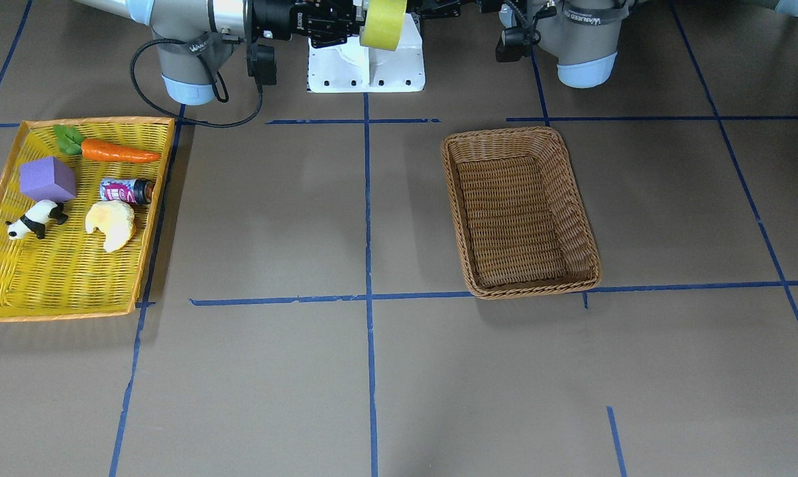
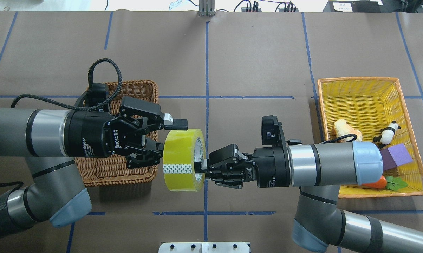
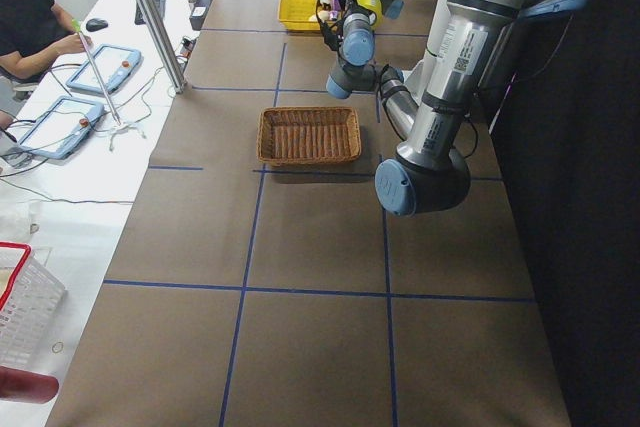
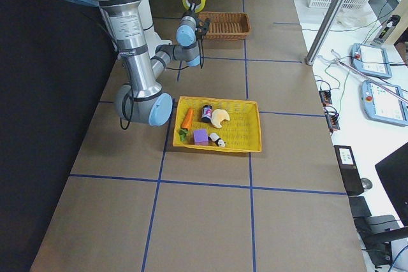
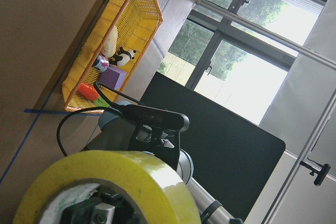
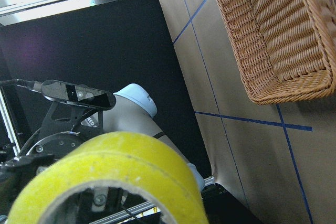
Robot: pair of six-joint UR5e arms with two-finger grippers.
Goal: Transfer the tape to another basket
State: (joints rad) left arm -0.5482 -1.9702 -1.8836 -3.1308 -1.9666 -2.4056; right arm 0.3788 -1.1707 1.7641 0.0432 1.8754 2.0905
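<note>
My right gripper is clamped on the wall of the tape. The tape hangs on edge in mid-air over the table's centre line, just right of the basket. My left gripper is spread wide at the tape's left face; whether it makes contact cannot be determined. The basket sits under my left wrist.
</note>
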